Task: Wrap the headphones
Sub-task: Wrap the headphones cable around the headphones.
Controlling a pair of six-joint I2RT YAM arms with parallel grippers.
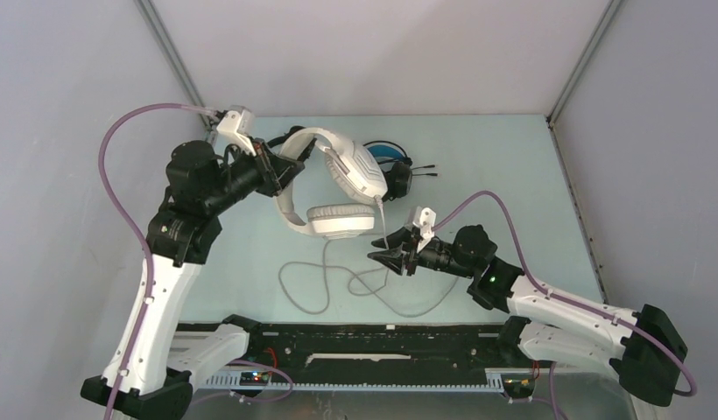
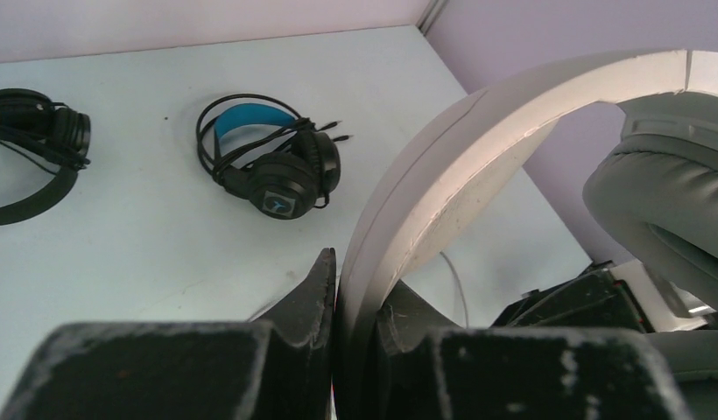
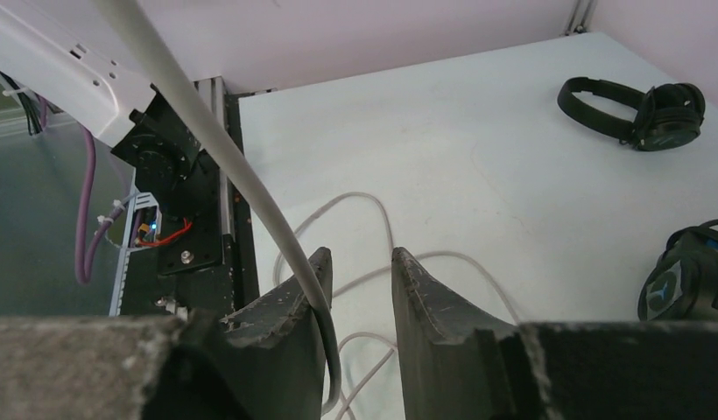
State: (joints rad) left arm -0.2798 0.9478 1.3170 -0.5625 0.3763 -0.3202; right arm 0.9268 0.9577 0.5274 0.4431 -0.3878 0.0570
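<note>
White headphones (image 1: 354, 171) in left gripper (image 1: 281, 171); cable (image 3: 249, 192) loose

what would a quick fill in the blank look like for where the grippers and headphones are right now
1. The left gripper is clamped on the ____ of the white headphones.
2. The right gripper has the white headphones' ____ running between its parted fingers.
3. Beside the all-black headphones lies a black pair with a ____ headband.

Missing words: headband; cable; blue
</note>
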